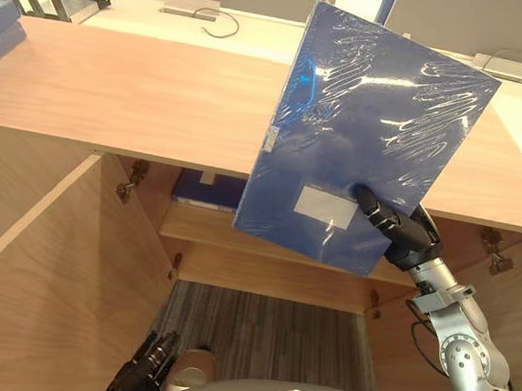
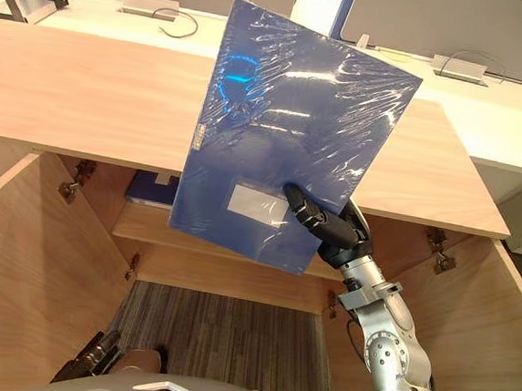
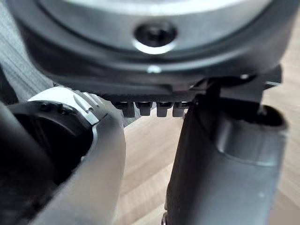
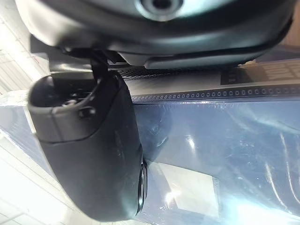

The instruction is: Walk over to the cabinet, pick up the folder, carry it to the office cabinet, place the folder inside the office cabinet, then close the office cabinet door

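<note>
- A blue folder, wrapped in shiny clear film, is held up in the air by the right hand.
- The folder is tilted, with one corner pointing up. Its right edge is pinched in the hand: the thumb is laid across the front face and the fingers are hidden behind it.
- A white label is seen on the folder's front, just beside the thumb. In the right wrist view the thumb is pressed flat on the film next to that label.
- Behind the folder a pale wooden counter is seen. The folder's upper part is seen in front of its top and front edge.
- Under the counter a cabinet stands open, with a left door and a right door swung outward.
- On the shelf inside, a blue item is lying flat.
- The left hand is held low beside the left door; its fingers are spread.
</note>
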### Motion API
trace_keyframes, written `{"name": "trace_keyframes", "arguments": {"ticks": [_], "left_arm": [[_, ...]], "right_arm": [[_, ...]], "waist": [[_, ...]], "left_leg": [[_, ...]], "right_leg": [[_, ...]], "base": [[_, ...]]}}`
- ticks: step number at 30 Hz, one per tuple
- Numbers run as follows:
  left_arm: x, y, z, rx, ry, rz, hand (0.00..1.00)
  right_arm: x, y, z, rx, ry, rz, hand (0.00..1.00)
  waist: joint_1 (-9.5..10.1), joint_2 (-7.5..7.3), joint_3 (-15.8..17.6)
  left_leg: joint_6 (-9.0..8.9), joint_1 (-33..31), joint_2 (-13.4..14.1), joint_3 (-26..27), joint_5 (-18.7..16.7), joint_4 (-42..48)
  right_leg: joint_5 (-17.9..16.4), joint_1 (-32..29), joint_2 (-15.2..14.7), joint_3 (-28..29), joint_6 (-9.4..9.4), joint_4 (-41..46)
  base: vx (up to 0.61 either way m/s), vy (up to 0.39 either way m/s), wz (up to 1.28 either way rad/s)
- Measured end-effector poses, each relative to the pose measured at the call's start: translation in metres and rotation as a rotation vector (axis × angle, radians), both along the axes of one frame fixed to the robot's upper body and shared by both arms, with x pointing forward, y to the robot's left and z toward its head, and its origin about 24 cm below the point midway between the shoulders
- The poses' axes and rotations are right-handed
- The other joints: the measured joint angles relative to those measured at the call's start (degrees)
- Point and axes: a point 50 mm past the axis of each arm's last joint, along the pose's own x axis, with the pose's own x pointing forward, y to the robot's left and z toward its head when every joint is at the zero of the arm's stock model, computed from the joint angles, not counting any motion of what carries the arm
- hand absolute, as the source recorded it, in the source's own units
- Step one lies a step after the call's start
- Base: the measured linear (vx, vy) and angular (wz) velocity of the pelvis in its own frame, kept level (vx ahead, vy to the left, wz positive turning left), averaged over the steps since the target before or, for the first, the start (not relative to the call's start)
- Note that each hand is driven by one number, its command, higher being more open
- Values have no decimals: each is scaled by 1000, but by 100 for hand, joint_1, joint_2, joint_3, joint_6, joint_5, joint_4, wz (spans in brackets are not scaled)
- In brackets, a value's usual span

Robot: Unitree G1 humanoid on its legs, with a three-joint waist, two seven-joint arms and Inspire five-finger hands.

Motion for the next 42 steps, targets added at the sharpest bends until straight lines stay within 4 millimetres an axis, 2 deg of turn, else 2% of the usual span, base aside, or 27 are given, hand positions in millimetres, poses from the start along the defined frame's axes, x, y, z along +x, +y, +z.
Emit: {"name": "trace_keyframes", "arguments": {"ticks": [1, 3, 5, 8, 12, 14, 19, 23, 27, 28, 31, 33, 35, 38, 40, 42], "left_arm": [[7, -2, 1, 12, -13, -5, 100], [36, -4, 10, 87, -82, 3, 100], [79, -1, 29, 201, -197, 6, 100], [109, 1, 45, 318, -266, -20, 100], [150, -13, 62, 430, -337, -123, 100], [158, -21, 61, 452, -332, -178, 100], [155, -38, 50, 450, -286, -274, 100], [147, -38, 42, 460, -243, -307, 100], [135, -36, 36, 502, -204, -399, 100], [133, -37, 35, 503, -197, -410, 100], [125, -36, 27, 498, -151, -441, 100], [119, -36, 24, 492, -136, -450, 100], [114, -36, 22, 498, -122, -462, 100], [107, -34, 19, 494, -102, -462, 100], [101, -34, 17, 486, -91, -467, 100], [98, -35, 15, 476, -81, -474, 100]], "right_arm": [[0, 1, 0, 5, -1, -4, 0], [1, 4, 1, 11, -2, -6, 0], [3, 12, 3, 13, -9, 8, 0], [6, 21, 6, 15, -25, 37, 0], [9, 30, 8, 20, -39, 59, 0], [11, 36, 9, 19, -42, 71, 0], [13, 43, 8, 21, -31, 80, 0], [10, 44, 2, 23, -3, 82, 0], [1, 41, -12, 12, 61, 71, 0], [1, 40, -13, -2, 67, 71, 0], [-2, 30, -14, -193, 73, 92, 0], [-2, 25, -5, -299, 40, 117, 0], [-2, 24, 6, -331, 0, 139, 0], [0, 27, 39, -363, -153, 177, 0], [4, 30, 69, -374, -299, 189, 0], [5, 31, 85, -378, -388, 184, 0]], "waist": [[-3, -1, 2], [-17, -1, 2], [-62, -3, -2], [-159, 2, -8], [-197, -1, -25], [-268, -1, -35], [-282, -30, -68], [-256, -38, -163], [-220, -59, -239], [-210, -60, -240], [-191, -90, -286], [-190, -114, -305], [-195, -124, -325], [-220, -137, -345], [-276, -151, -396], [-283, -163, -474]], "left_leg": [[0, -8, 4, 10, 1, -4], [19, -8, 13, 53, 12, -10], [29, -8, 46, 134, 21, -46], [44, -6, 55, 235, 68, -95], [67, 25, 53, 415, 85, -179], [68, 26, 55, 457, 104, -212], [60, 183, 72, 574, 232, -497], [41, 238, 89, 691, 324, -700], [40, 281, 132, 779, 330, -761], [40, 303, 135, 799, 330, -777], [40, 325, 113, 830, 330, -793], [39, 331, 116, 835, 330, -794], [39, 338, 115, 843, 330, -794], [39, 362, 116, 861, 330, -791], [34, 380, 116, 872, 325, -786], [30, 381, 116, 873, 321, -781]], "right_leg": [[1, -19, 1, 11, -1, 4], [8, -49, 7, 69, -2, 0], [41, -115, 18, 138, 15, 2], [106, -206, 22, 272, 10, -7], [197, -279, 14, 434, 4, -108], [213, -323, 10, 486, 1, -107], [223, -376, -2, 622, 0, -109], [231, -488, 6, 742, -11, -103], [240, -530, 3, 828, -19, -104], [243, -528, 3, 847, -20, -104], [247, -537, 12, 886, -25, -102], [248, -538, 16, 894, -25, -101], [249, -538, 15, 899, -24, -98], [255, -532, 14, 911, -21, -86], [259, -521, 11, 921, -21, -80], [260, -521, 10, 923, -20, -77]], "base": [[-22, 27, -7], [2, 25, -11], [9, 19, -17], [27, 19, -22], [19, 33, -20], [-6, 22, -15], [-1, 1, -12], [0, -10, -13], [16, -4, -11], [0, -3, -12], [-5, 2, -5], [0, 0, 0], [0, 0, 0], [-12, 4, -3], [-10, 3, -2], [0, 0, 0]]}}
